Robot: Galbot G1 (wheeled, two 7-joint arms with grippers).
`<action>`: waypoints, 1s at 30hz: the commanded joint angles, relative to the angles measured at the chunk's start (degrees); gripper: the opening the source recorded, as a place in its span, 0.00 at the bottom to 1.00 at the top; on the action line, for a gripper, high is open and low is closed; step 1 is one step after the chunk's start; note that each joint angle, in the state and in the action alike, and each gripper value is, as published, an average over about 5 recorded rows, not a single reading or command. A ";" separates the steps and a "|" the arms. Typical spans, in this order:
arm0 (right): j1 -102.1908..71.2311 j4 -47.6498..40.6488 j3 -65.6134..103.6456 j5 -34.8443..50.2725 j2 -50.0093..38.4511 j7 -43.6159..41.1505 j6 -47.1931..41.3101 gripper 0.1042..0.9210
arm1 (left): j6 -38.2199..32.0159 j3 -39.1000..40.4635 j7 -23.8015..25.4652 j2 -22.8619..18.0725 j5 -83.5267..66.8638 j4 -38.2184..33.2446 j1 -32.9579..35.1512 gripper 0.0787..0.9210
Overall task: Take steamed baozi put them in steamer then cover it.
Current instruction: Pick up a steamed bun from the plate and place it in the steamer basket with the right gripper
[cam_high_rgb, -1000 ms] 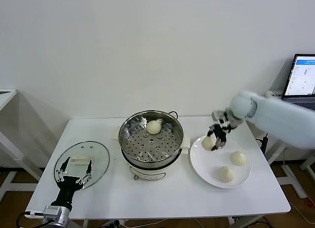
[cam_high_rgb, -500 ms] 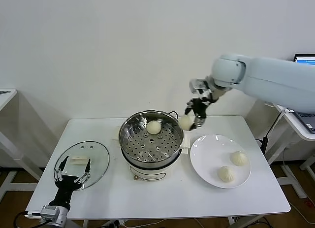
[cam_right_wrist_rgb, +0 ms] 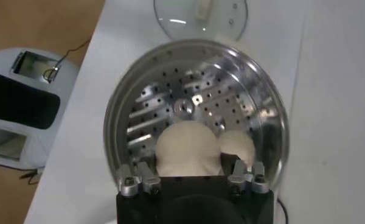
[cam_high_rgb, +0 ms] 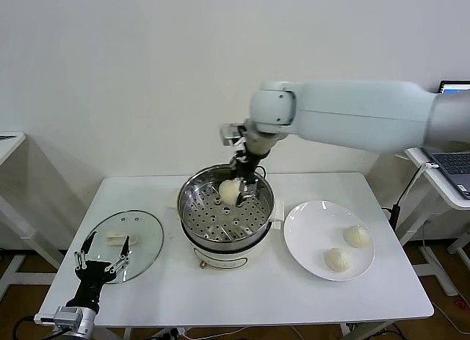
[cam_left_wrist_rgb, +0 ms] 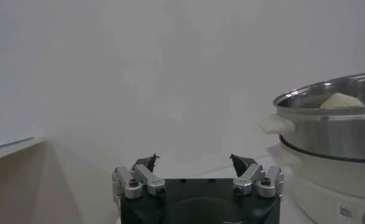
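The steamer (cam_high_rgb: pixel 189 208) stands mid-table. My right gripper (cam_high_rgb: pixel 247 180) hangs over its far side, shut on a baozi (cam_right_wrist_rgb: pixel 187 149) held just above the perforated tray. A second baozi (cam_right_wrist_rgb: pixel 238 145) lies on the tray beside it; in the head view one bun (cam_high_rgb: pixel 228 192) shows next to the fingers. Two more baozi (cam_high_rgb: pixel 358 236) (cam_high_rgb: pixel 338 259) lie on the white plate (cam_high_rgb: pixel 301 222) to the right. The glass cover (cam_high_rgb: pixel 143 233) lies flat on the table at the left. My left gripper (cam_high_rgb: pixel 100 255) is open and empty, raised well above the cover's near edge (cam_left_wrist_rgb: pixel 194 161).
A laptop (cam_high_rgb: pixel 455 162) sits on a stand past the table's right edge. A side table edge (cam_high_rgb: pixel 9 143) shows at far left. The steamer's wall (cam_left_wrist_rgb: pixel 334 131) rises to one side of the left wrist view.
My right gripper lifted a baozi off the plate and carried it left to above the steamer. The plate went from three buns to two. My left gripper shifted slightly left and up.
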 commanded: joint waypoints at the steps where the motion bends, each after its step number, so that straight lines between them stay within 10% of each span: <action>1: -8.34 -9.44 3.18 -2.24 7.33 0.06 -1.51 0.72 | 0.03 -0.52 0.04 0.06 -0.05 0.26 -0.01 0.88; 30: -17.61 -21.36 7.41 -8.60 12.15 -1.82 -0.63 0.72 | -0.14 -1.34 0.33 0.04 -0.02 1.66 -0.43 0.88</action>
